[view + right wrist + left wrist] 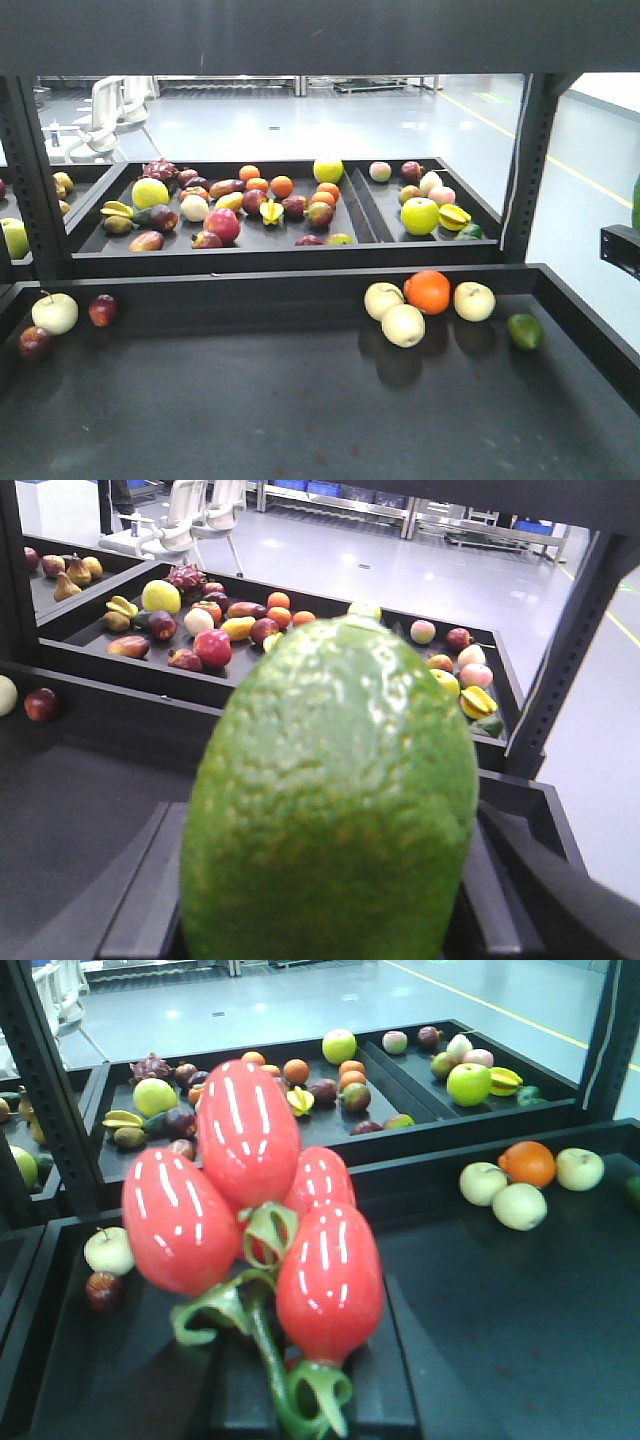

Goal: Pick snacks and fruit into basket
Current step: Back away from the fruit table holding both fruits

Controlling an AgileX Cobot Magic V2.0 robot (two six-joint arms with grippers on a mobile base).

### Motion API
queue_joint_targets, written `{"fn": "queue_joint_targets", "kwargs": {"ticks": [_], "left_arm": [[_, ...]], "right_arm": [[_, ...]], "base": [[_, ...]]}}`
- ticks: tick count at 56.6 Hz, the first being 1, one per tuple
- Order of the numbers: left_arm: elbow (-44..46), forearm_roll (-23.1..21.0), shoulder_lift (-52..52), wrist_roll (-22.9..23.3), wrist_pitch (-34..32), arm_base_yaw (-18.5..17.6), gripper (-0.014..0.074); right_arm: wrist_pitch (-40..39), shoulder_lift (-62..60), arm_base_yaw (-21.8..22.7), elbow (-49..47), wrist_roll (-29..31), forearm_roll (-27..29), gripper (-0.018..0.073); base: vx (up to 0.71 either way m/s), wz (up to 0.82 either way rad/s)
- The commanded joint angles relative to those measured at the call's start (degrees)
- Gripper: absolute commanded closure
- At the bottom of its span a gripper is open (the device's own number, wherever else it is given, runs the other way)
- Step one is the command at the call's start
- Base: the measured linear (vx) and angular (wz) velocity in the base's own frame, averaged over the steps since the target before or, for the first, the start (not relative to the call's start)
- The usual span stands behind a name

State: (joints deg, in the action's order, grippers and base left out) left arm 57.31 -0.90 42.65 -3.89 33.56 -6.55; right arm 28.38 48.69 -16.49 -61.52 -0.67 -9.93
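Observation:
In the left wrist view, my left gripper [300, 1400] is shut on the green stem of a bunch of glossy red fruit [245, 1130], which fills the middle of that view. A large bumpy green fruit [335, 780] sits between the dark fingers [145, 900] of my right gripper [325, 920], which is shut on it. More fruit lies on the near black shelf: cream apples [403, 325], an orange [430, 291] and a small green fruit [525, 331] at the right, a pale apple [55, 313] and dark red fruits [103, 310] at the left. The basket and the snacks are out of view.
Behind the near shelf, black trays [365, 215] hold several mixed fruits. Black upright posts [525, 160] stand at both sides, and a raised lip [300, 272] runs along the shelf's back. A shelf board [320, 35] crosses overhead. Grey floor lies beyond.

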Motion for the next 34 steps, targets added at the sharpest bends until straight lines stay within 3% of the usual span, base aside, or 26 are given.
{"fn": "queue_joint_targets", "kwargs": {"ticks": [1,34], "left_arm": [[1.5,-0.3,-0.3,0.4,-4.7,0.0,0.06],[1.5,-0.3,-0.3,0.4,-4.7,0.0,0.06]], "right_arm": [[-5.0,-0.4,0.3,-1.7,0.3,-1.1,0.0568],[-5.0,-0.4,0.3,-1.7,0.3,-1.1,0.0568]], "base": [[-0.18,-0.09],[-0.25,-0.03]]}}
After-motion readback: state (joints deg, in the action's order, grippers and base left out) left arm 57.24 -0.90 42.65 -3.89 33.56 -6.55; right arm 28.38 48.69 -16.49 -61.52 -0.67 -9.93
